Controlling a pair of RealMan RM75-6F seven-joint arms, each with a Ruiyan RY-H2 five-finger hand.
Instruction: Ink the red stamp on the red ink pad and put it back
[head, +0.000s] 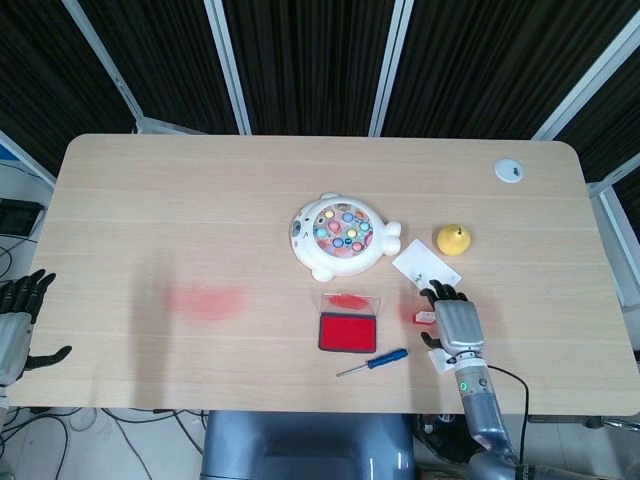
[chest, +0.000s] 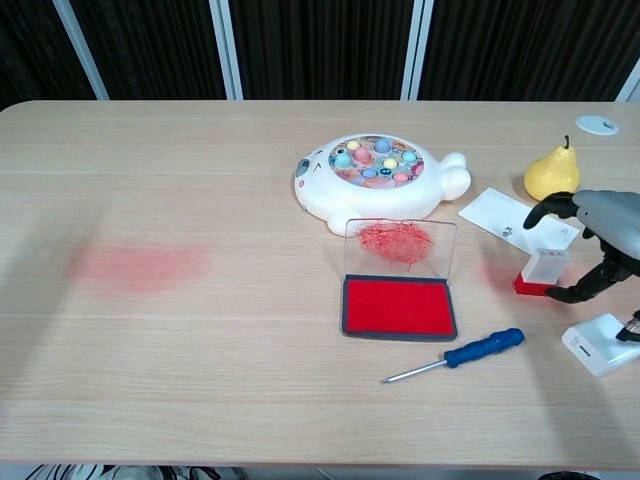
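The red stamp (chest: 541, 272), a small red base with a clear white top, stands upright on the table right of the ink pad. It also shows in the head view as the stamp (head: 424, 316). My right hand (chest: 600, 240) hovers just right of it with fingers spread, not touching it; the same hand (head: 456, 322) sits near the table's front edge. The red ink pad (chest: 399, 306) lies open, its smeared clear lid (chest: 400, 245) tilted up behind it. My left hand (head: 15, 320) hangs off the table's left edge, fingers apart and holding nothing.
A blue-handled screwdriver (chest: 460, 356) lies in front of the pad. A white block (chest: 603, 343) sits under my right hand. A white card (chest: 505, 217), a yellow pear (chest: 552, 175) and a fishing toy (chest: 375, 178) lie behind. A red smear (chest: 140, 265) marks the table's left.
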